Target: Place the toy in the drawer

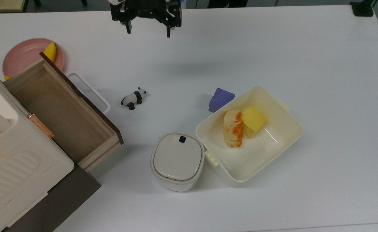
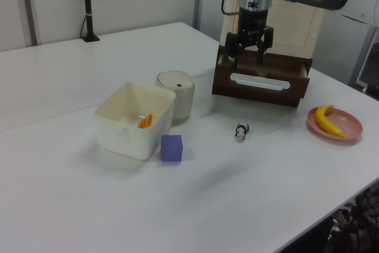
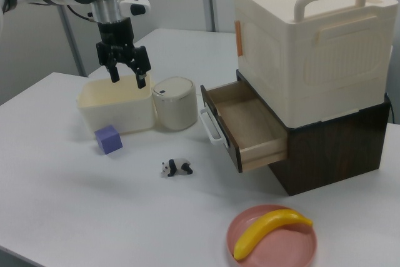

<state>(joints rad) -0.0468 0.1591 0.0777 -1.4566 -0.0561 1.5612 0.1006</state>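
The toy (image 1: pixel 133 98), a small black-and-white panda, stands on the white table between the drawer and the purple block; I also see the toy (image 2: pixel 241 130) in the left view and the toy (image 3: pixel 177 167) in the right view. The drawer (image 1: pixel 60 109) is pulled out, light wood inside with nothing in it, with a dark front and a white loop handle (image 1: pixel 89 91). The drawer (image 3: pixel 247 126) sits under a cream case. My gripper (image 1: pixel 147 30) hangs open and empty high above the table, well beyond the panda; the gripper (image 3: pixel 128 79) points down.
A cream tub (image 1: pixel 274 141) holds a yellow cube (image 1: pixel 253 121) and an orange-white food piece (image 1: pixel 233 128). A purple block (image 1: pixel 220 99) lies beside it. A lidded round container (image 1: pixel 177 161) stands near the drawer's corner. A pink plate (image 1: pixel 24 56) carries a banana (image 3: pixel 269 232).
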